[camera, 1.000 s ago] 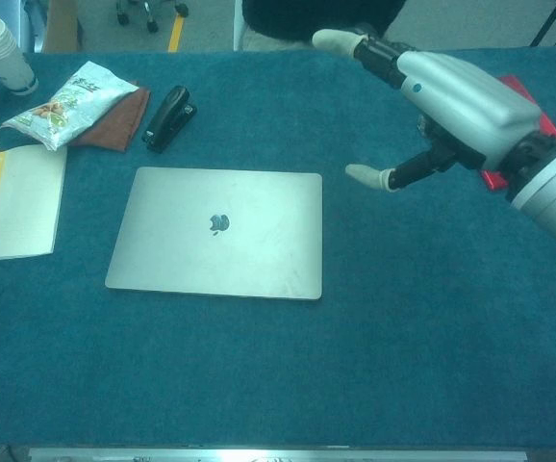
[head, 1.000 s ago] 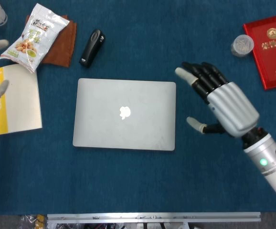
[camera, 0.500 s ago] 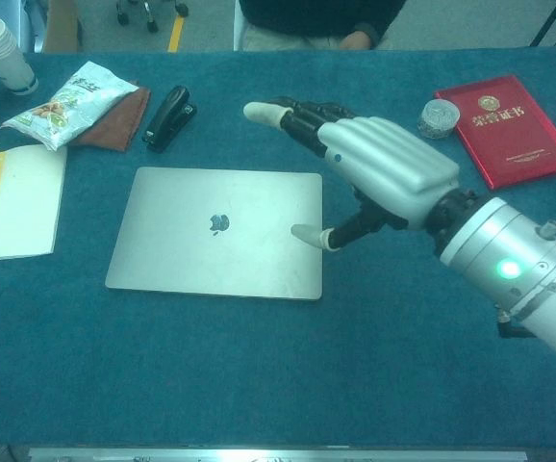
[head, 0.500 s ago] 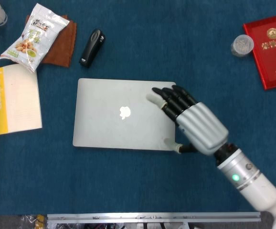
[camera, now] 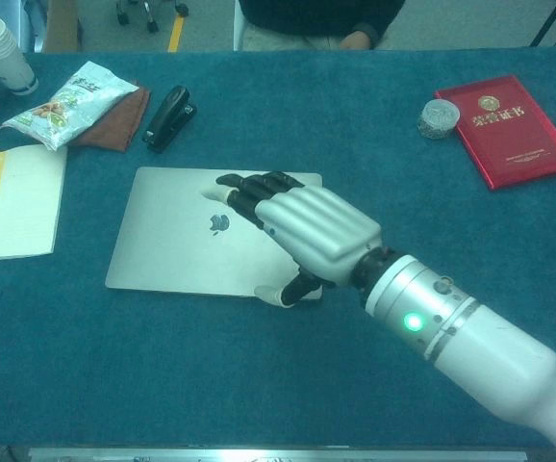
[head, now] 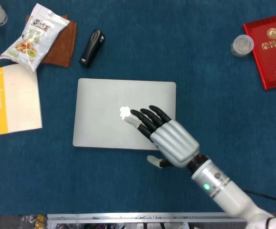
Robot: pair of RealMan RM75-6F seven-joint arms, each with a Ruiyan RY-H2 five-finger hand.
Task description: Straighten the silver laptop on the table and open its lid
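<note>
Since a second ago our right hand (head: pixel 169 138) has swept in from the right over the closed silver laptop (head: pixel 104 107) at mid-table, fingers spread, gripping nothing, thumb at the near edge. We should hook that thumb under the lid's front lip and lift slowly, lest the base slide.

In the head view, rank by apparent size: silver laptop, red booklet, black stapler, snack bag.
Largest to smallest, as they look:
1. silver laptop
2. snack bag and red booklet: too alike to rank, and the booklet is cut off by the frame edge
3. black stapler
</note>
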